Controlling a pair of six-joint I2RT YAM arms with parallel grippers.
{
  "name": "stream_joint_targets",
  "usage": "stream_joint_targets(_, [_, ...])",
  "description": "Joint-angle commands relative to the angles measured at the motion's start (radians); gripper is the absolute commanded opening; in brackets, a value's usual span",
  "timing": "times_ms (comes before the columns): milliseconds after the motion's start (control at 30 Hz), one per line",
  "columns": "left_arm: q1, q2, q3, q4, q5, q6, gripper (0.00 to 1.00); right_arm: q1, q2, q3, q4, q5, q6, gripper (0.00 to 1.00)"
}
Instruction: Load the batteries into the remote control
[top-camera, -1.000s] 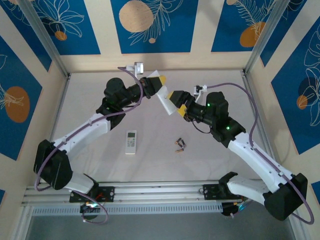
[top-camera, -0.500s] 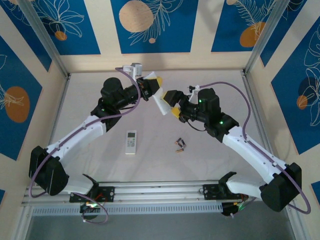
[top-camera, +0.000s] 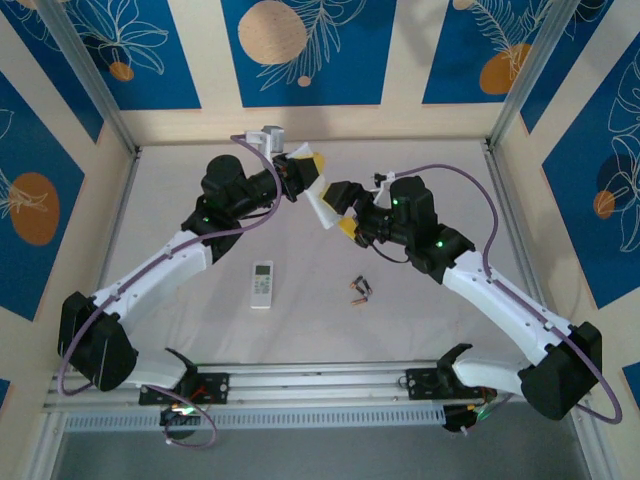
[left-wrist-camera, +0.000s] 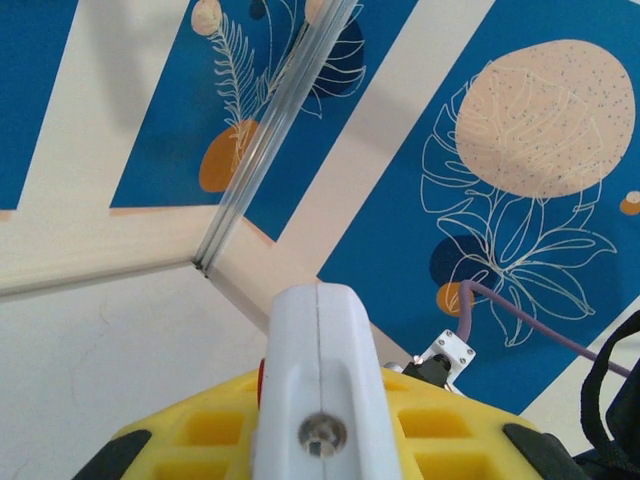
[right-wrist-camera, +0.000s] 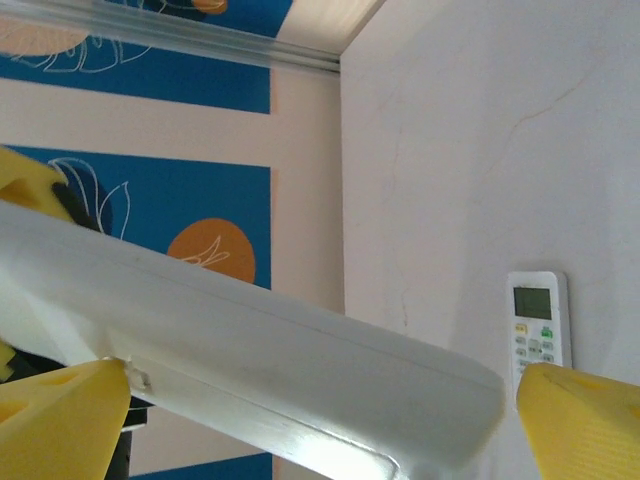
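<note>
The long remote (right-wrist-camera: 250, 370) is smooth, glossy white plastic with a fine seam, the small remote (right-wrist-camera: 538, 325) duller white plastic, the yellow fingers (left-wrist-camera: 200, 440) matt moulded plastic, the table (right-wrist-camera: 480, 120) matt white and faintly creased, the frame rail (left-wrist-camera: 270, 140) dull bare metal.

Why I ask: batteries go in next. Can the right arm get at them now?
Probably not yet. The batteries lie in the open, but the right gripper is open around the long remote, which the left gripper holds; it must move clear first.
</note>
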Motion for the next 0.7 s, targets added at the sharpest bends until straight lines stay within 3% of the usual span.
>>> stream_joint_targets(0, [-0.007,-0.052,-0.003,0.081,0.038,0.041,0.0,-0.007,0.013,0.018,-0.099,0.065,0.047,0.99])
stream_joint_targets(233, [-0.012,-0.052,0.003,0.084,0.067,0.091,0.0,-0.007,0.032,0.03,-0.145,0.046,0.052,0.96])
stream_joint_targets(500, [-0.058,-0.047,-0.007,0.062,0.123,0.284,0.02,-0.003,0.128,0.109,-0.276,0.0,0.058,0.96])
stream_joint_targets(667, [-0.061,-0.049,-0.022,0.06,0.097,0.351,0.02,-0.008,0.166,0.099,-0.314,-0.001,0.089,0.89])
